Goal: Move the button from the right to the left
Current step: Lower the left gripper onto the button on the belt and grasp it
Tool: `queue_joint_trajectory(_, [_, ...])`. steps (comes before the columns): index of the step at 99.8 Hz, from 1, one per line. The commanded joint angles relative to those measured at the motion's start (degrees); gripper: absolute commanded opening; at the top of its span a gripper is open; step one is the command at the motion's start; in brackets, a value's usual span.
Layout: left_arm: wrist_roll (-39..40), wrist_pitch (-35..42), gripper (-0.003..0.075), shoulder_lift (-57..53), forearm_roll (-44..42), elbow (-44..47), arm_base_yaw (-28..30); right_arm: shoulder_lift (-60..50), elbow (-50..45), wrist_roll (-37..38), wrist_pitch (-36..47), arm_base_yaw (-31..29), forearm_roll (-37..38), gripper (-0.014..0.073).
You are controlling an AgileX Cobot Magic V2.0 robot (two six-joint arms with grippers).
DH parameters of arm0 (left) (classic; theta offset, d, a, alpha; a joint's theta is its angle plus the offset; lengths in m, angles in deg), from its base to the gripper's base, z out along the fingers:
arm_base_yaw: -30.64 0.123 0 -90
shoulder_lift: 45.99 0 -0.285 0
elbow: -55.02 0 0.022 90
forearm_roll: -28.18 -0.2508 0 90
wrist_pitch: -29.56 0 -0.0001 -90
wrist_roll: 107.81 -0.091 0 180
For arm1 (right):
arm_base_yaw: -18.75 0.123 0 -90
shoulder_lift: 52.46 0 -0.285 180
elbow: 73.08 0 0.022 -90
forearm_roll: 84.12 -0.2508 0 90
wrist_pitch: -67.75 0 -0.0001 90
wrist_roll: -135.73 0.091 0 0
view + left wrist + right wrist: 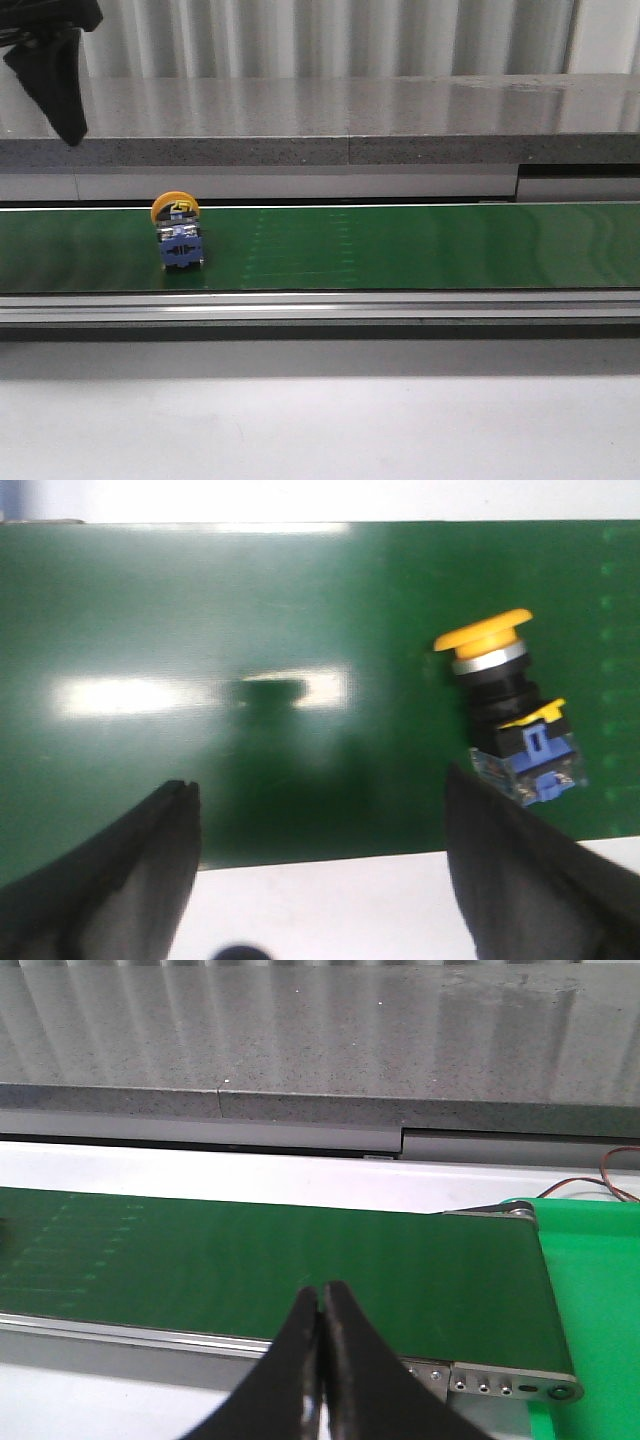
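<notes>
Beside one of the spread left fingers [520, 880], not between them, the button [510, 715] is seen lying on the green belt [200, 630], its long axis running obliquely away. The right fingers [322, 1360] are pressed together, empty, well apart from it; the left arm is judged nearer.

A: What is recorded as cut off?

B: Black left gripper [320, 865]: only two blurred finger stubs are shown, cropped at the frame edge in the left wrist view. Dark left arm [50, 60]: clipped by the top corner in the front view. Long green conveyor belt [400, 245]: both ends are cropped there.

A: And too small to tell?

B: Black marking on the yellow-capped, blue-bodied push-button [178, 232]: unreadable. Red wire [618, 1175]: its run is lost at the edge.
</notes>
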Motion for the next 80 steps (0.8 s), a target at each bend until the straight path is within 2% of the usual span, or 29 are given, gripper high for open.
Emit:
queue_joint_trajectory(1, [2.43, 0.55, 0.0493, -1.07, 1.15, -2.32, -1.67, 0.53, 1.43, -0.6, 4.48, -0.01, -0.27, -0.0067])
queue_joint_trajectory(38, [4.17, 0.17, 0.0493, 3.61, 9.67, -2.79, -3.82, 0.53, 1.43, -0.6, 4.48, -0.01, -0.27, -0.0067])
queue_joint_trajectory(74, [4.49, -1.82, 0.0493, 11.63, 8.24, -6.79, -3.82, 0.53, 1.43, -0.6, 4.48, -0.01, -0.27, -0.0067])
queue_joint_trajectory(80, [5.64, -1.84, 0.0469, 11.98, 6.48, -6.83, -3.82, 0.53, 1.43, -0.6, 4.48, -0.01, -0.27, -0.0067])
